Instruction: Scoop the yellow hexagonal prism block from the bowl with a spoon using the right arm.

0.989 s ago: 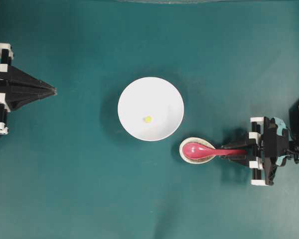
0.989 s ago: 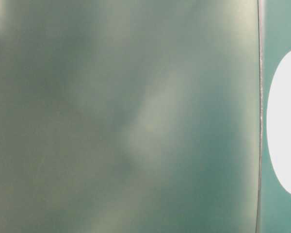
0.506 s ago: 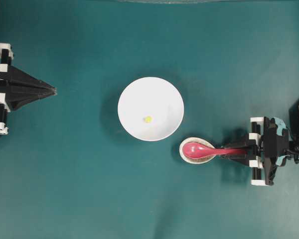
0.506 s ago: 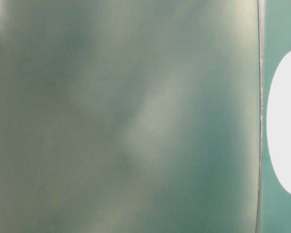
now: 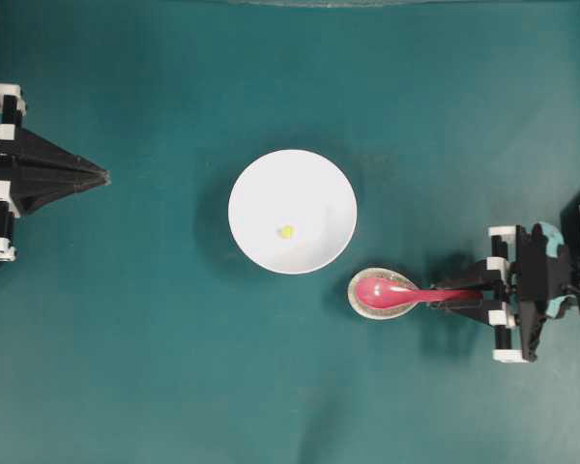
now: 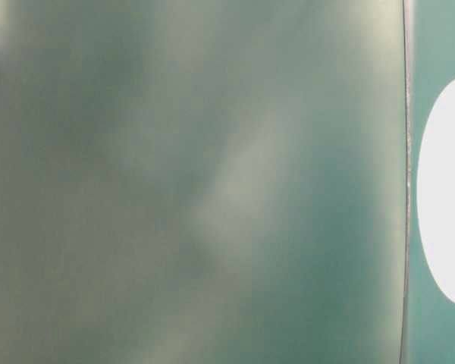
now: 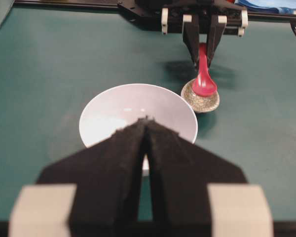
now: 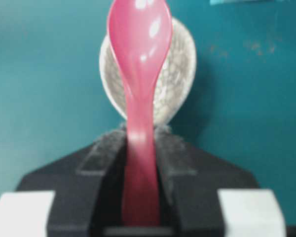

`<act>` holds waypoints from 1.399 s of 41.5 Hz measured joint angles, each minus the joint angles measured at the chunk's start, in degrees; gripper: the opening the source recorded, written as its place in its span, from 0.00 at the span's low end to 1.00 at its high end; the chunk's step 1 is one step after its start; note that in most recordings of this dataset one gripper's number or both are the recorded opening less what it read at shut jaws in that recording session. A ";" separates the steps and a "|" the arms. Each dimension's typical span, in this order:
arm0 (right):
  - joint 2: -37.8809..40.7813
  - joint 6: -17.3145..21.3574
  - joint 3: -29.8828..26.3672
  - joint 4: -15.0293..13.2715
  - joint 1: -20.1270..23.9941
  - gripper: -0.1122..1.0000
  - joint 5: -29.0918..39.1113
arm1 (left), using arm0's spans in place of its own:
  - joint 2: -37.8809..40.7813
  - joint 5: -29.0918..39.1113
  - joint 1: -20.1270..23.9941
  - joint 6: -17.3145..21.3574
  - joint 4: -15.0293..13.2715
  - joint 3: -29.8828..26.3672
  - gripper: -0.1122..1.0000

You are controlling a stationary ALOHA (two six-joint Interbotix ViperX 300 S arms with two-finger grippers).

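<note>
Robot lab: teal tabletop (image 5: 155,367) flanked by fixed arms

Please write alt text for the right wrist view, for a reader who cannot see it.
The right gripper is closed on the handle of the red-pink spoon, whose scoop lies over a small speckled dish. Around them is the teal table.

Desk (image 5: 126,367): plain teal top. Bowl (image 5: 314,188) sits approx mid-desk, directly on the surface. Small speckled cream dish (image 5: 356,288) also on the desk, just beside bowl's lower-right edge in overhead view, not clearly touching it.
</note>
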 measured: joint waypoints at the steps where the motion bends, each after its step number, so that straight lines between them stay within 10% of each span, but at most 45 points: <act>1: -0.70 0.09 0.09 0.00 0.00 0.29 0.09 | 0.00 0.09 0.00 0.00 0.00 0.00 0.11; 20: -12.22 -5.63 0.18 0.00 -4.92 0.29 9.49 | 0.00 0.09 -0.09 0.00 0.00 0.00 0.11; 43: -27.69 -24.43 -8.96 0.00 -26.10 0.29 39.46 | -0.35 0.09 0.00 0.00 0.00 0.00 0.11; 58: -28.92 -28.04 -16.35 -1.93 -39.46 0.29 60.73 | -0.35 0.09 0.00 0.09 0.00 0.00 0.11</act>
